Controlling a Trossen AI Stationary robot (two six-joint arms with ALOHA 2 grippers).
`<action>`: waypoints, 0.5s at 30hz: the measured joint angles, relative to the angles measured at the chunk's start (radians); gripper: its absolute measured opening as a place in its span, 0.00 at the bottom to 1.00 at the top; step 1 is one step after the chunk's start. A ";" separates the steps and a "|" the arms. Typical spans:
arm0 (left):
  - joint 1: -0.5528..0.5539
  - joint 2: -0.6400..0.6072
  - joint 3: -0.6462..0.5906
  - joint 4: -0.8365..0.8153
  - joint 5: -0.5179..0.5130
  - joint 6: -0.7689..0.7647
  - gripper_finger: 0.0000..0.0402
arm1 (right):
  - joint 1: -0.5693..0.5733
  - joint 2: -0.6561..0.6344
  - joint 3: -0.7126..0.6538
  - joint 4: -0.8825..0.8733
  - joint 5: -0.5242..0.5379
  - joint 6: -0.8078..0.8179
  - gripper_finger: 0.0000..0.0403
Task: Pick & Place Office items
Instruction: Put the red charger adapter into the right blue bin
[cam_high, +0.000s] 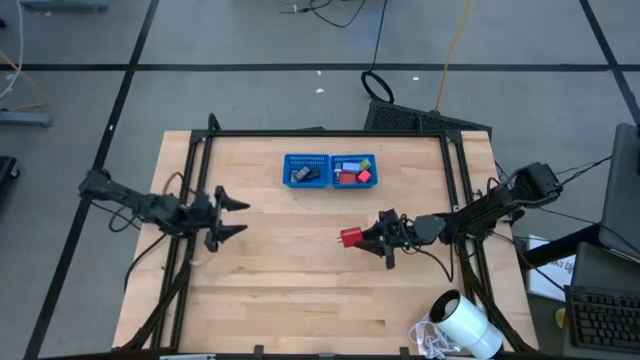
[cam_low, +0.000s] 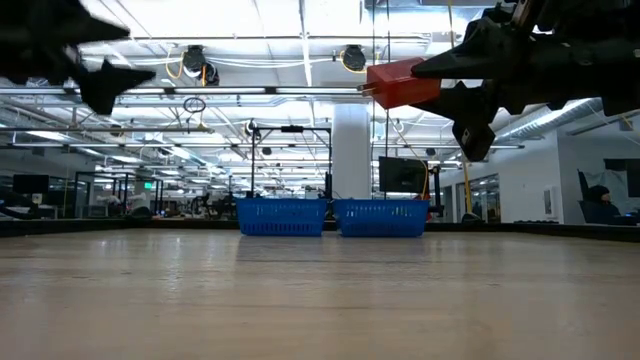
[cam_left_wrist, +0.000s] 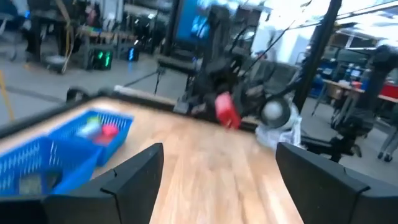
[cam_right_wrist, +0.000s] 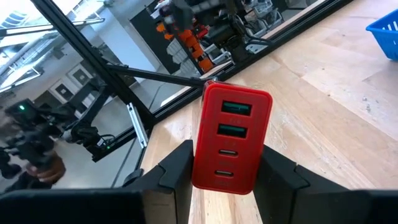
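A red block (cam_right_wrist: 231, 140) with several small ports on its face sits in my right gripper (cam_high: 365, 240) over the middle of the table, in front of the blue mesh tray (cam_high: 330, 170). In the low view the block (cam_low: 400, 83) hangs high above the wood. The tray's left compartment holds dark grey pieces; its right one holds red and light blue pieces. My left gripper (cam_high: 235, 215) is open and raised over the table's left part, holding nothing. My right gripper pinches the red block between its two fingers (cam_right_wrist: 174, 174), one on each long side (cam_right_wrist: 200, 168) of the block. The fingers lie level and come from the table's right. The block is lifted clear of the table, its ported face toward the wrist camera.
A big white cylinder (cam_high: 468, 325) lies at the table's near right corner with white cord beside it. The tray (cam_low: 330, 215) stands by the far edge. Black frame rails run along the table's left, right and far sides. Bare wood lies between the arms.
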 joint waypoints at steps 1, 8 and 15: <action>0.000 -0.009 -0.029 0.007 -0.008 -0.019 0.76 | 0.000 0.000 0.000 0.000 0.000 0.000 0.29; 0.000 -0.032 -0.102 0.030 -0.025 -0.032 0.76 | 0.000 0.000 0.000 -0.001 0.001 -0.023 0.29; 0.000 -0.063 -0.093 0.012 -0.227 0.159 0.79 | -0.070 -0.005 0.001 0.007 0.083 -0.083 0.29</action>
